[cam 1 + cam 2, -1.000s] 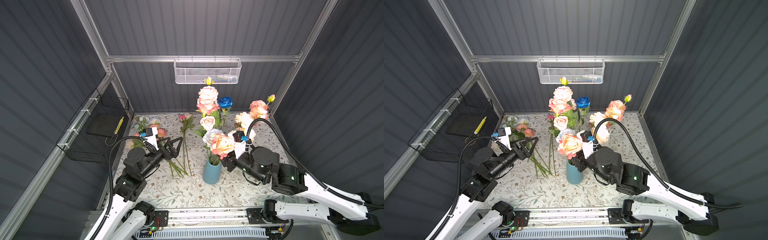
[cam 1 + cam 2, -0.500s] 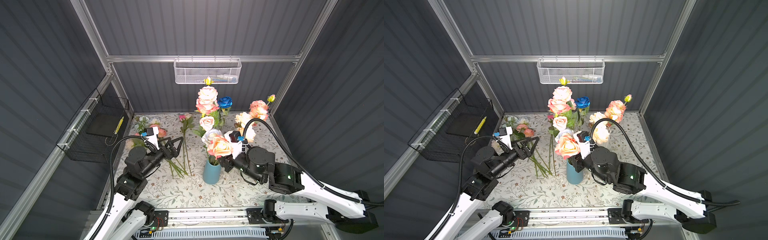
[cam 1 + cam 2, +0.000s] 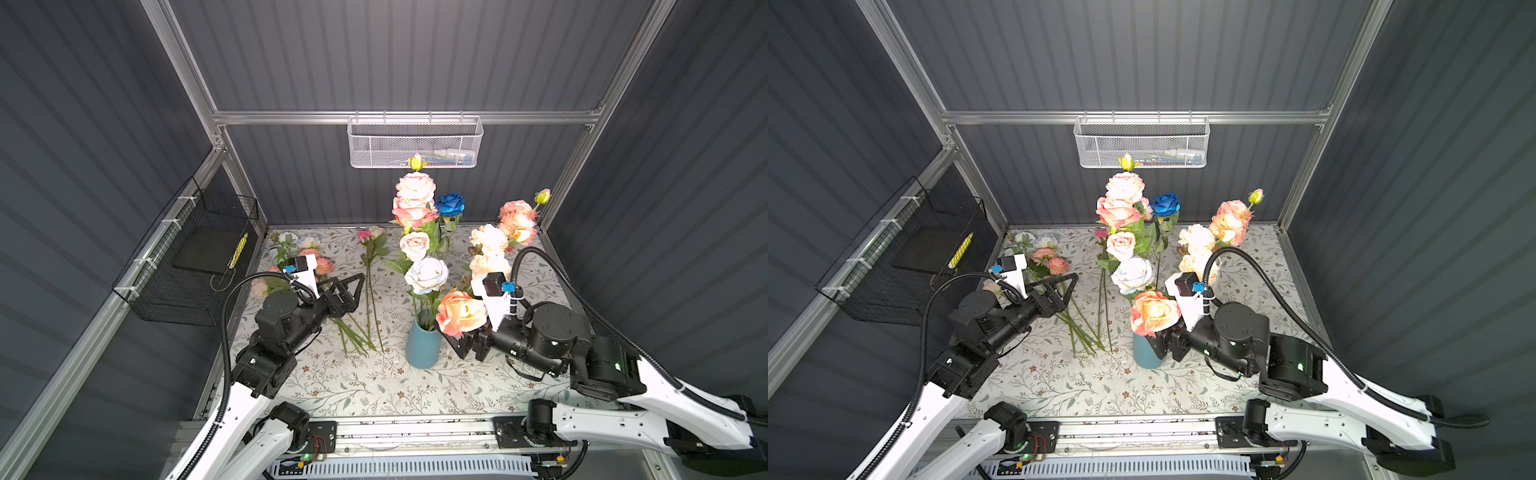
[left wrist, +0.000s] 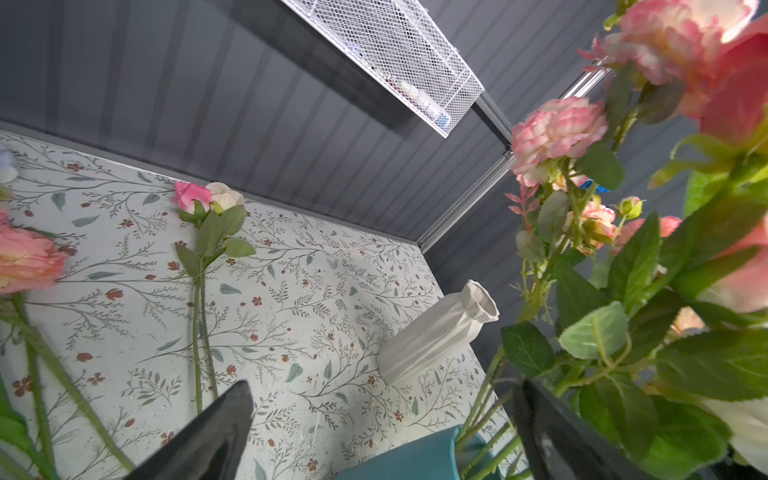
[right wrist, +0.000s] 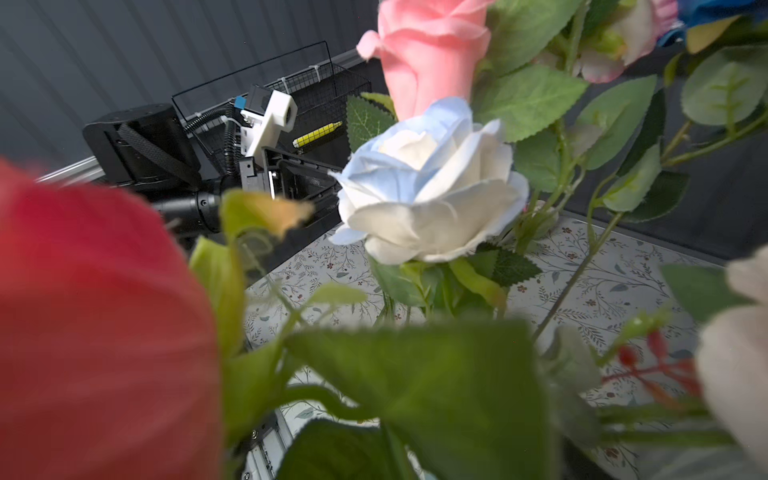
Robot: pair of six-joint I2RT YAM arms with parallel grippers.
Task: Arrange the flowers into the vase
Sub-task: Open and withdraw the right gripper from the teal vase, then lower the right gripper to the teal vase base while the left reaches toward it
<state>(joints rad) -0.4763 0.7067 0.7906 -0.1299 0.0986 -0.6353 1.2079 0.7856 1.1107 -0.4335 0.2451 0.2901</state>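
Note:
The teal vase (image 3: pixel 423 349) (image 3: pixel 1144 355) stands mid-table and holds several flowers: pink, cream, a pale blue rose (image 3: pixel 427 272) (image 5: pixel 432 195) and a deep blue one (image 3: pixel 450 203). A peach rose (image 3: pixel 461 311) (image 3: pixel 1154 311) leans at the vase's right rim, right over my right gripper (image 3: pixel 459 345) (image 3: pixel 1163 343). Its bloom and leaves hide those jaws. More flowers (image 3: pixel 309 259) (image 3: pixel 1044 257) lie on the table at the left, their stems (image 3: pixel 357 334) pointing forward. My left gripper (image 3: pixel 356 291) (image 3: pixel 1070 291) (image 4: pixel 386 428) hovers open above those stems, holding nothing.
A white ribbed vase (image 4: pixel 440 332) stands near the back right corner. One pink and one cream bud stem (image 3: pixel 370 249) (image 4: pixel 199 249) lie apart from the bunch. A white mesh basket (image 3: pixel 415 143) hangs on the back wall and a black wire basket (image 3: pixel 195 266) on the left wall.
The right gripper and the peach rose have shifted right and toward the front beside the vase. The left arm has stayed where it was.

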